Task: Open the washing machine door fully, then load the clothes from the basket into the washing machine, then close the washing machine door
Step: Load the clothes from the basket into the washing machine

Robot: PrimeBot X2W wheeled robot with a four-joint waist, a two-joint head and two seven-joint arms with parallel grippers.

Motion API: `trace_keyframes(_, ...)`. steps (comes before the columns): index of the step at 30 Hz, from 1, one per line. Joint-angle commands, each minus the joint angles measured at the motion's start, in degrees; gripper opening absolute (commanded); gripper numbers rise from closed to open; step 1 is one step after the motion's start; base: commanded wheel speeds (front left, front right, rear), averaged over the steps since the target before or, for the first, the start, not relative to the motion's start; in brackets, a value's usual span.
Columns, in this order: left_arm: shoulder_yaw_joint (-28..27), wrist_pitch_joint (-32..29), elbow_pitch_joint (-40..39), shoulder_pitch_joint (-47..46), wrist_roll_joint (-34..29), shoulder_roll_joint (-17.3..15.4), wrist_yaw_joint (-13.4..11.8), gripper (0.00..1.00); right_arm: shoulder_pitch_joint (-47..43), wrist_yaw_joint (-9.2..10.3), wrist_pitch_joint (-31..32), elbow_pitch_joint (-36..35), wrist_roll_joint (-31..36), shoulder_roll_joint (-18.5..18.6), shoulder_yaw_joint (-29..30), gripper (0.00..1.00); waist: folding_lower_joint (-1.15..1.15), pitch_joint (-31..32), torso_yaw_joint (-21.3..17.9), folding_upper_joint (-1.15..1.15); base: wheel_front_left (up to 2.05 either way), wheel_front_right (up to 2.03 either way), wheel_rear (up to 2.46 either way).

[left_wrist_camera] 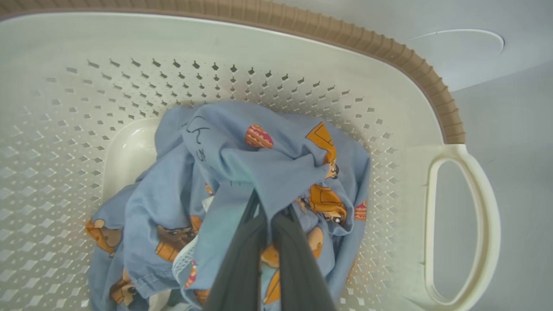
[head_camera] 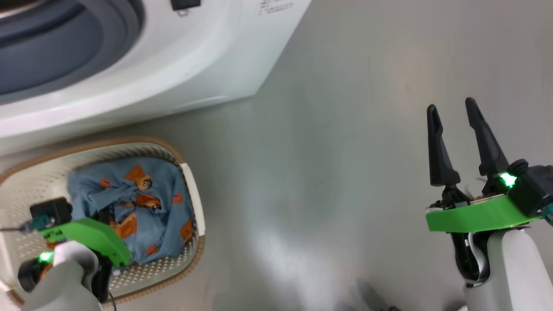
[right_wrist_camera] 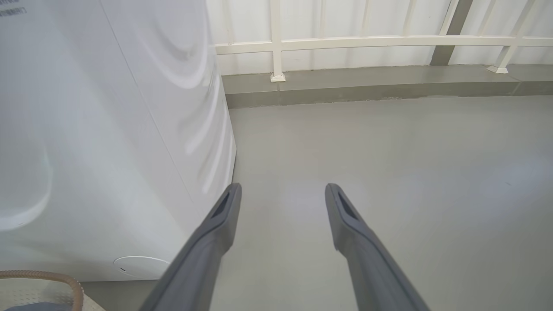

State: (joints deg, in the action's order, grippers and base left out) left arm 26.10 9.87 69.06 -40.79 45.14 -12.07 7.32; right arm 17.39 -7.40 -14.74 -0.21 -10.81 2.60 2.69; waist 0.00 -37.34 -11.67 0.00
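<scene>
Blue clothes [left_wrist_camera: 242, 164] with orange patches piled in cream basket [left_wrist_camera: 389, 86], brown rim. Basket set just beside white washing machine [head_camera: 194, 65], grey ring [head_camera: 108, 26] seen.

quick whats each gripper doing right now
left gripper: shut on the clothes in the basket
right gripper: open, holding nothing, above the floor

Bright diffuse light, slight motion blur
</scene>
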Motion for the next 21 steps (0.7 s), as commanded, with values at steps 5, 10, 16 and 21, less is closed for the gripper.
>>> trace_keyframes(5, -0.7, 4.1, -2.7, 4.6, 1.0, -0.8, 0.2, 0.00, -3.4, -0.09, -0.3, -0.1, 0.7, 0.3, -1.2, 1.00, 0.00, 6.5, 3.8, 0.00, 0.00, 0.00, 0.00)
trace_keyframes(10, -1.2, 5.1, -7.4, 8.5, 0.5, -0.3, 0.2, 0.00, -5.6, -0.09, -0.3, 0.9, 1.7, 0.3, -1.2, 1.00, 0.00, 11.8, 6.6, 0.00, 0.00, 0.00, 0.00)
trace_keyframes(16, -7.4, 5.1, -19.1, 16.3, -5.4, 0.8, -2.2, 0.00, -8.6, -0.09, -0.3, 2.0, 2.4, 0.3, -0.6, 1.00, 0.00, 18.3, 9.6, 0.00, 0.00, 0.00, 0.00)
trace_keyframes(21, -13.1, 5.1, -29.2, 24.8, -11.8, 3.2, -4.1, 0.00, -12.0, -0.09, -0.3, 2.8, 2.6, 0.3, -0.1, 1.00, 0.00, 24.0, 11.7, 0.00, 0.00, 0.00, 0.00)
